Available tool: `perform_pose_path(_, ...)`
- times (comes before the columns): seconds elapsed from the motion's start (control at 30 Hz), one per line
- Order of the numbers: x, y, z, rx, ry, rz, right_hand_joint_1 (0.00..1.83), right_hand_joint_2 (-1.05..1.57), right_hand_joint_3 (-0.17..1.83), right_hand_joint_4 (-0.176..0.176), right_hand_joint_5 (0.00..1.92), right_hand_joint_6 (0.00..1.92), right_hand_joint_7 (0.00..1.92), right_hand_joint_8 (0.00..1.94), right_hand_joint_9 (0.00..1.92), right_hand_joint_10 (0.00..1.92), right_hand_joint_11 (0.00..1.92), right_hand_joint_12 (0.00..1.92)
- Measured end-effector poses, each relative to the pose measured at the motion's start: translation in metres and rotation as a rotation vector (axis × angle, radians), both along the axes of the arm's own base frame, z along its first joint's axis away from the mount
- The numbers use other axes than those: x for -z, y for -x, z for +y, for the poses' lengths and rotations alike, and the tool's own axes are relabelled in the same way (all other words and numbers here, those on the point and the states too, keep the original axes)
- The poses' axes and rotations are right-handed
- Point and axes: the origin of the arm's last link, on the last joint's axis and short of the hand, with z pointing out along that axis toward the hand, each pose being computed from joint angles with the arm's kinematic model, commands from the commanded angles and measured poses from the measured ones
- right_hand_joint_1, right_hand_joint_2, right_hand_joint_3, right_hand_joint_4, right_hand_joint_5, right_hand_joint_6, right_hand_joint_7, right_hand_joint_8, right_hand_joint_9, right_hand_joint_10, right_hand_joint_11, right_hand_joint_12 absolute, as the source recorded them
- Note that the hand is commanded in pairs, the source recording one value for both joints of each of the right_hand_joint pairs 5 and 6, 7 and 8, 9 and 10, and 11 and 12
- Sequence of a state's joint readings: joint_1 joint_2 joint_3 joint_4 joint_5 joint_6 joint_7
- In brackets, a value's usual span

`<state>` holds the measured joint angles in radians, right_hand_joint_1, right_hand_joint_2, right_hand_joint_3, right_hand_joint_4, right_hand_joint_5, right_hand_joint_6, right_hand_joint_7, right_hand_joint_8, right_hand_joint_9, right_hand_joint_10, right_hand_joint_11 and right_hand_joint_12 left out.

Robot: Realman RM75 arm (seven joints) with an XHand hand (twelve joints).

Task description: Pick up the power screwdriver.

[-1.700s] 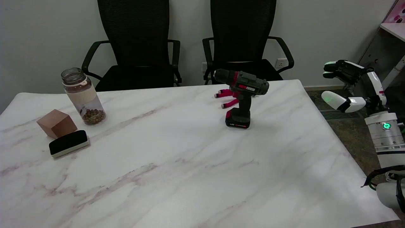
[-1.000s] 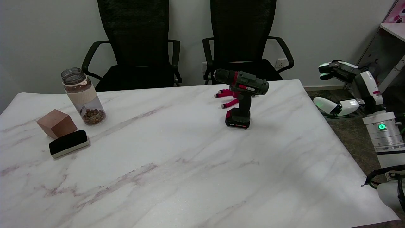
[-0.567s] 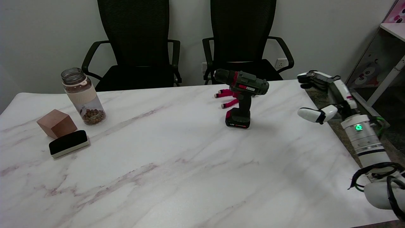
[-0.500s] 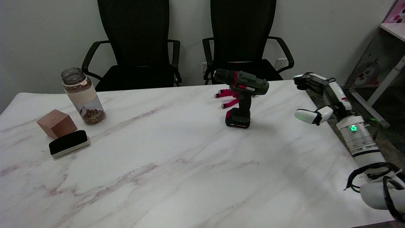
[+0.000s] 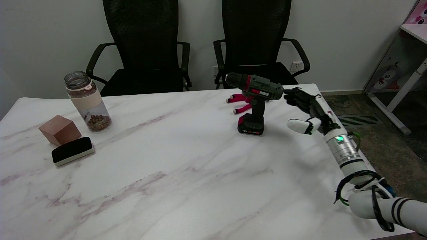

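The power screwdriver [image 5: 255, 100] stands upright on its battery base on the far right part of the white marble table [image 5: 173, 166]. It is dark green and black with red trim, and its chuck points left. My right hand [image 5: 305, 110] hovers over the table just to the right of the tool, fingers spread toward its body and thumb lower down. A small gap separates the fingertips from the tool's rear end. The hand holds nothing.
A red and pink object [image 5: 241, 101] lies just behind the screwdriver. At far left stand a glass jar [image 5: 87, 101], a brown cube [image 5: 60, 130] and a black-topped eraser [image 5: 72, 151]. Two black office chairs [image 5: 257, 43] stand beyond the far edge.
My right arm has swung in from beyond the table's right edge to the left, bringing the hand close beside the screwdriver. The screwdriver and the other objects have not moved.
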<state>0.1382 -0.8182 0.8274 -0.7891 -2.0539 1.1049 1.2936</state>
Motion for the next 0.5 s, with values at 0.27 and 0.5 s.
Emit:
perform_pose_path(0.27,0.026,0.016,-0.022,0.047,-0.043,-0.110,0.88,-0.40,0.96,0.176,0.48,0.48,0.48,0.48,0.31,0.31,0.31,0.31)
perform_pose_path(0.5,0.045,0.025,-0.036,0.075,-0.074,-0.196,0.88,-0.41,0.95,0.176,0.46,0.46,0.46,0.46,0.32,0.32,0.32,0.32)
